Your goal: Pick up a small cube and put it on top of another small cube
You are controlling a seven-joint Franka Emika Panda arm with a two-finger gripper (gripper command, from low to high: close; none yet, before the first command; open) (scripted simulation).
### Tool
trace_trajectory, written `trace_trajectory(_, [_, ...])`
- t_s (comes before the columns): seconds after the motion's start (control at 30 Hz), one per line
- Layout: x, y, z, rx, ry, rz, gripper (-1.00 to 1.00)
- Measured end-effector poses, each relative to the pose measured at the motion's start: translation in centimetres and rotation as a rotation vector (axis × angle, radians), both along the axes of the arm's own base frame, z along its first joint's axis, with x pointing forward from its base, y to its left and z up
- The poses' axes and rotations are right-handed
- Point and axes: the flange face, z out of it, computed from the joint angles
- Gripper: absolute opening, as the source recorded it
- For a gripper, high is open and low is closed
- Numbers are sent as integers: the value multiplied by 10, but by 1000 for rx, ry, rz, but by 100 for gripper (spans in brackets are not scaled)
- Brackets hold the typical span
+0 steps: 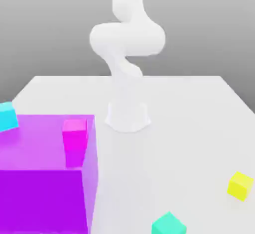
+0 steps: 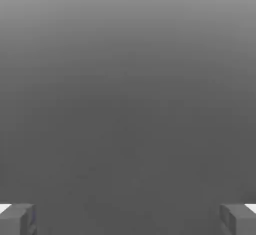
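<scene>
Four small cubes show in the exterior view. A cyan cube [image 1: 7, 116] sits at the far left and a yellow cube [image 1: 240, 185] at the right. A teal cube [image 1: 169, 224] lies at the front edge. A magenta cube [image 1: 74, 134] stands at the right edge of the big purple block [image 1: 35, 193]. In the hand view my gripper [image 2: 128, 220] is open, its grey fingertips [image 2: 18, 219] far apart with nothing between them, facing plain grey background.
The arm's white base [image 1: 127, 114] stands mid-table, and its links [image 1: 127, 39] rise past the top of the exterior view. The solid purple block fills the front of the exterior view's left. The white table [image 1: 189, 128] stretches toward the exterior view's right.
</scene>
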Motion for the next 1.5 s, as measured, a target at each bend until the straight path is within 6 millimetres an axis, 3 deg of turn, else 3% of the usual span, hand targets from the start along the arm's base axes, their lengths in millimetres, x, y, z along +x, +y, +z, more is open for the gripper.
trace_trajectory(0.23, [79,20,-103,-44,181,146,0])
trace_trajectory(0.5, [133,49,-239,-106,379,306,0])
trace_trajectory(0.73, [145,75,-366,-175,548,448,0])
trace_trajectory(0.93, [133,86,-473,-239,686,556,0])
trace_trajectory(1.07, [131,87,-532,-247,702,570,0])
trace_trajectory(1.1, [131,87,-542,-247,703,570,-100])
trace_trajectory(1.33, [131,87,-542,-248,704,570,-100])
trace_trajectory(1.47, [131,87,-495,-247,704,571,-100])
trace_trajectory(1.5, [126,99,-484,-257,701,603,-100])
